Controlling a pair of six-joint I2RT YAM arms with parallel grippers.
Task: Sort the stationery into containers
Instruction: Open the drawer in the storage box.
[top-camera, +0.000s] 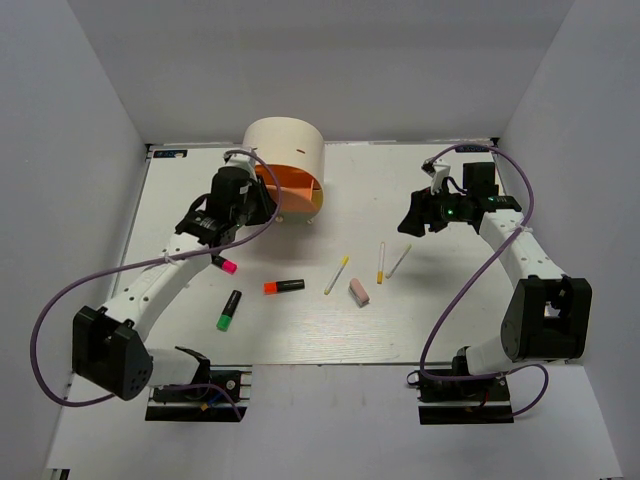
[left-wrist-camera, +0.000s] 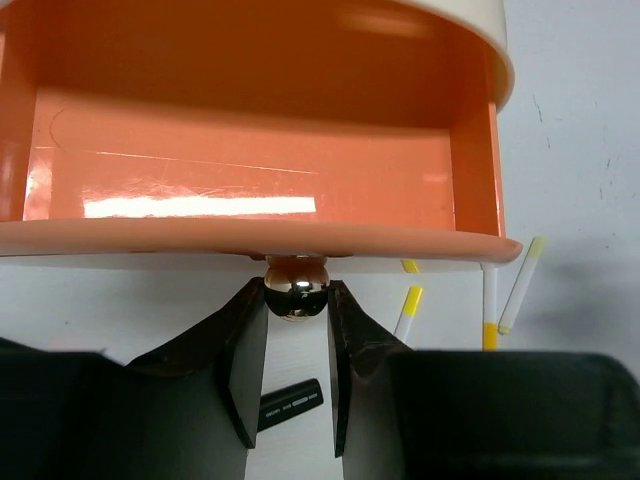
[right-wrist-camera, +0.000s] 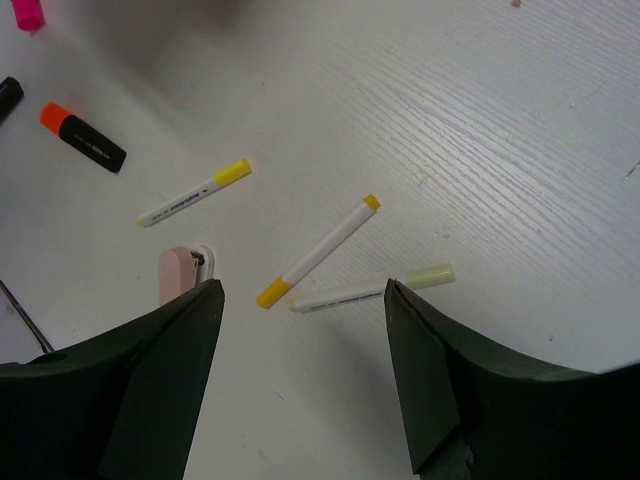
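White tabletop (top-camera: 450, 320) fills the overhead view, boxed in by pale grey walls. At its far side stands the cream cabinet (top-camera: 285, 148), with the orange drawer (top-camera: 295, 188) pulled out of it. We see the left gripper (top-camera: 262, 203) right up against the drawer's front, and the right gripper (top-camera: 413, 220) hanging well apart over the right half. The stationery lies loose between them: a pink highlighter (top-camera: 226, 265), an orange-red highlighter (top-camera: 284, 286), a green highlighter (top-camera: 229, 310), three white sticks (top-camera: 336, 275) with yellow tips and a pink stapler (top-camera: 358, 291).

From the left wrist we look into the drawer (left-wrist-camera: 250, 150), whose orange floor is bare. Just below its curved rim, the left gripper (left-wrist-camera: 296, 305) has its two dark fingers (left-wrist-camera: 250, 350) clamped on the shiny round knob (left-wrist-camera: 296, 286), one on each side.

From the right wrist, the right gripper (right-wrist-camera: 300, 340) stands with its jaws spread wide and nothing between them. Two sticks (right-wrist-camera: 318, 251) lie on the table just beyond the gap, a third further left, and the stapler (right-wrist-camera: 178, 272) peeks out beside the left-hand finger.
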